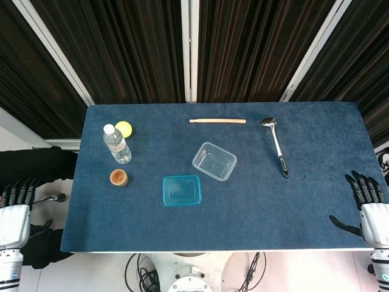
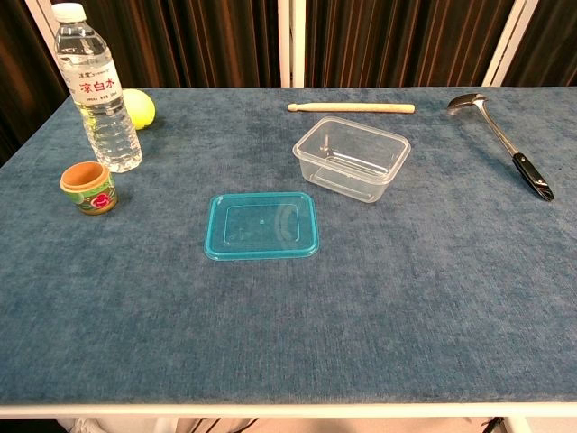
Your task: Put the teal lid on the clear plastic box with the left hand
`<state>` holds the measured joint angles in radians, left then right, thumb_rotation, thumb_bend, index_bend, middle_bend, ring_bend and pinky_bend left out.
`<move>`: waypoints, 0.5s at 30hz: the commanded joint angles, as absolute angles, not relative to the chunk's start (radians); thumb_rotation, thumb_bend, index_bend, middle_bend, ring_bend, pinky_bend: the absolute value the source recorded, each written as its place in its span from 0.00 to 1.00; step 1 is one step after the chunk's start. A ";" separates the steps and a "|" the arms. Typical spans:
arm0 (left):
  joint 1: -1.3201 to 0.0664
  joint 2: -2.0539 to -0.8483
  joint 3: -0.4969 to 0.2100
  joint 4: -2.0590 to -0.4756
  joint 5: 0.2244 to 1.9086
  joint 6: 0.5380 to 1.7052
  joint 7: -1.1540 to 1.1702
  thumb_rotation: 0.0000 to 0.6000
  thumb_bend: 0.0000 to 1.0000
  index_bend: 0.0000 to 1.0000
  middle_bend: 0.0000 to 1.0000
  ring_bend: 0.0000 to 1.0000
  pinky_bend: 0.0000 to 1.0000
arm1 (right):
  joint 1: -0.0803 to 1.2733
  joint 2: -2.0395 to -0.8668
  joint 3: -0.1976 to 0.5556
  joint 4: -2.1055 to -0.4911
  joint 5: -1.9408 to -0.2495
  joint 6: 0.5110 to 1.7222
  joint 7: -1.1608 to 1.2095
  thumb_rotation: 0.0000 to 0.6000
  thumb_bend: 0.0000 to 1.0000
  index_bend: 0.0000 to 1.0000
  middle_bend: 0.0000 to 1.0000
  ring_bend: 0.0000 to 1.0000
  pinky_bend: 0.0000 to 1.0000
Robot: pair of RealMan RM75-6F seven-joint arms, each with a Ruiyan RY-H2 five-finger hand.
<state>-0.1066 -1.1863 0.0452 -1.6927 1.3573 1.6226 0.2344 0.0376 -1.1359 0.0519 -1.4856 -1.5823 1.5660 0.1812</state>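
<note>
The teal lid [image 1: 182, 190] [image 2: 262, 225] lies flat on the blue table, near the middle front. The clear plastic box [image 1: 214, 161] [image 2: 352, 157] stands open and empty just behind and to the right of the lid, a small gap between them. My left hand [image 1: 16, 207] hangs off the table's left edge, fingers extended, holding nothing. My right hand [image 1: 367, 204] sits at the table's right edge, fingers spread, holding nothing. Neither hand shows in the chest view.
A water bottle [image 1: 117, 144] [image 2: 98, 88], a yellow ball [image 1: 124, 128] [image 2: 139, 107] and a small orange cup [image 1: 118, 177] [image 2: 88, 188] stand at the left. A wooden stick [image 1: 217, 121] [image 2: 352, 107] lies at the back, a ladle [image 1: 276, 145] [image 2: 505, 141] to the right.
</note>
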 commanded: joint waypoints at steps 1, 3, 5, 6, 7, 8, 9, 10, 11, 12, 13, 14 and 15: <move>-0.105 -1.181 0.036 -1.704 1.356 1.608 0.230 1.00 0.00 0.05 0.05 0.00 0.00 | 0.049 -1.134 0.053 -1.497 -1.585 1.551 0.169 1.00 0.04 0.00 0.00 0.00 0.00; -0.105 -1.179 0.033 -1.706 1.366 1.605 0.241 1.00 0.00 0.05 0.05 0.00 0.00 | 0.053 -1.132 0.052 -1.501 -1.587 1.546 0.161 1.00 0.04 0.00 0.00 0.00 0.00; -0.104 -1.175 0.031 -1.718 1.378 1.605 0.269 1.00 0.00 0.05 0.05 0.00 0.00 | 0.054 -1.129 0.051 -1.505 -1.588 1.546 0.158 1.00 0.04 0.00 0.00 0.00 0.00; -0.104 -1.171 0.028 -1.731 1.380 1.607 0.287 1.00 0.00 0.05 0.05 0.00 0.00 | 0.054 -1.127 0.052 -1.506 -1.588 1.548 0.158 1.00 0.04 0.00 0.00 0.00 0.00; -0.108 -1.166 0.022 -1.751 1.390 1.610 0.314 1.00 0.00 0.05 0.05 0.00 0.00 | 0.052 -1.126 0.053 -1.507 -1.589 1.552 0.159 1.00 0.04 0.00 0.00 0.00 0.00; -0.115 -1.162 0.016 -1.767 1.404 1.612 0.333 1.00 0.00 0.05 0.05 0.00 0.00 | 0.051 -1.124 0.054 -1.508 -1.589 1.556 0.161 1.00 0.04 0.00 0.00 0.00 0.00; -0.124 -1.158 0.012 -1.784 1.423 1.609 0.350 1.00 0.00 0.05 0.05 0.00 0.00 | 0.051 -1.122 0.055 -1.509 -1.589 1.560 0.163 1.00 0.04 0.00 0.00 0.00 0.00; -0.141 -1.151 0.007 -1.810 1.449 1.595 0.373 1.00 0.00 0.05 0.05 0.00 0.00 | 0.050 -1.117 0.057 -1.510 -1.590 1.564 0.164 1.00 0.04 0.00 0.00 0.00 0.00; -0.158 -1.146 0.004 -1.833 1.469 1.578 0.392 1.00 0.00 0.05 0.05 0.00 0.00 | 0.051 -1.113 0.058 -1.512 -1.591 1.566 0.163 1.00 0.04 0.00 0.00 0.00 0.00; -0.179 -1.140 0.000 -1.855 1.490 1.555 0.411 1.00 0.00 0.06 0.05 0.00 0.00 | 0.051 -1.110 0.060 -1.514 -1.592 1.568 0.161 1.00 0.04 0.00 0.00 0.00 0.00; -0.211 -1.136 -0.008 -1.885 1.514 1.517 0.438 1.00 0.00 0.06 0.05 0.00 0.00 | 0.053 -1.104 0.062 -1.518 -1.594 1.571 0.159 1.00 0.04 0.00 0.00 0.00 0.00; -0.238 -1.136 -0.015 -1.906 1.529 1.482 0.459 1.00 0.00 0.06 0.05 0.00 0.00 | 0.054 -1.100 0.063 -1.521 -1.596 1.572 0.158 1.00 0.04 0.00 0.00 0.00 0.00; -0.268 -1.137 -0.023 -1.925 1.540 1.442 0.476 1.00 0.00 0.06 0.05 0.00 0.00 | 0.055 -1.097 0.064 -1.524 -1.599 1.574 0.156 1.00 0.04 0.00 0.00 0.00 0.00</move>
<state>-0.1939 -1.1476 0.0000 -1.8608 1.4964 1.5305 0.4237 0.0542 -1.0983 0.0629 -1.5227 -1.5970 1.5724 0.1572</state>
